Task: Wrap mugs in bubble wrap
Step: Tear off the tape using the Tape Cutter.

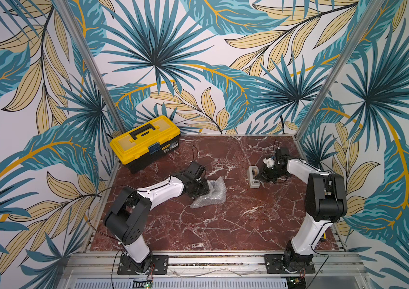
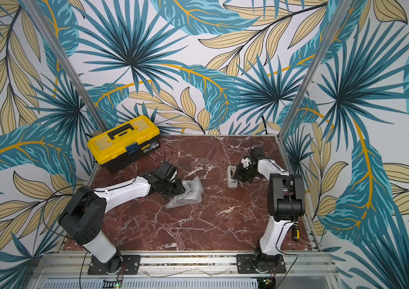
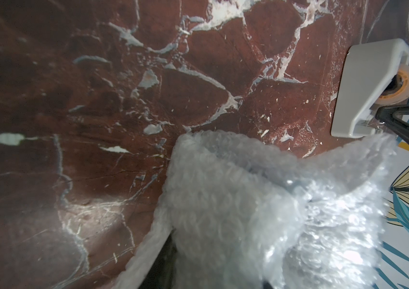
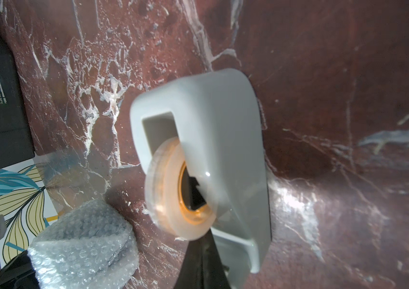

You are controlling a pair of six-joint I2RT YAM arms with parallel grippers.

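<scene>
The bubble wrap bundle hides its contents (just a dim dark patch through the plastic) and the left gripper's fingertips; far right, the right gripper's tips blur against the tape dispenser.

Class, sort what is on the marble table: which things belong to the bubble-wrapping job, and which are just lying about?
Belongs to the job:
- bubble wrap, bundled up
- mug, probably the dark shape showing through the wrap
- tape dispenser, likely for sealing

Lying about:
- yellow toolbox, closed, in the far corner
- screwdriver, beside the right arm's base
</scene>
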